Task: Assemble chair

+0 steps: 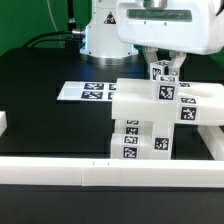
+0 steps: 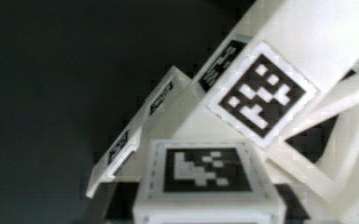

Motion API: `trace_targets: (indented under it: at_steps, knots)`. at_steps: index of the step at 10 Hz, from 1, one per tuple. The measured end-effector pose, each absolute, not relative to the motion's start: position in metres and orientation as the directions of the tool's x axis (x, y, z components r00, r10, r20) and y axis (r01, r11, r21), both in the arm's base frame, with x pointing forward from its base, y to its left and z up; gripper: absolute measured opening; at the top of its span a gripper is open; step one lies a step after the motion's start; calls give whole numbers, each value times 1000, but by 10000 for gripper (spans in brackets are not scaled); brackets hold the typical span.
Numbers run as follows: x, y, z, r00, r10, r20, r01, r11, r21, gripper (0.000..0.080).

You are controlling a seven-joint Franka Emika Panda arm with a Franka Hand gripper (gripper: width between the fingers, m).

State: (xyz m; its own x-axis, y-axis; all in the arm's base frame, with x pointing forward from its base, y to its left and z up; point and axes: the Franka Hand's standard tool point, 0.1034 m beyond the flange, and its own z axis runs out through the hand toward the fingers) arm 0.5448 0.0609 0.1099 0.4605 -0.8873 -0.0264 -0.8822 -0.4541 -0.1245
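Gripping a tagged post atop the chair, fingers half hidden, wrist view blurred, frame cropped.

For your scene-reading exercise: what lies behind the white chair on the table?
Behind the chair lies the flat marker board, and the robot's base stands farther back. The chair covers the board's near end and the gripper's fingertips.

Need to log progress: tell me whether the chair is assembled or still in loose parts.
Partly assembled: chair pieces stand joined; completeness cannot tell.
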Motion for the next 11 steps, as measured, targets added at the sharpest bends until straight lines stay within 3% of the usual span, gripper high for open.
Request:
trace_targets:
  at_steps: [1,3,4,5,6,9,11]
  knots:
    - [546,61,110,408,-912,-39,-907,-400,-133,269]
    - [546,61,110,453,-891,-31,-885,-446,-134,274]
    - [546,63,110,463,-886,-30,-880,-456,-134,473]
    - [546,63,111,512,-859,-21,-853,-504,-136,473]
    - [546,62,110,591,-807,-8,-800,-584,-137,610]
    - [546,62,110,744,-668,19,-660,-740,-131,648]
    - [547,63,112,889,-455,56,-449,-889,-92,648]
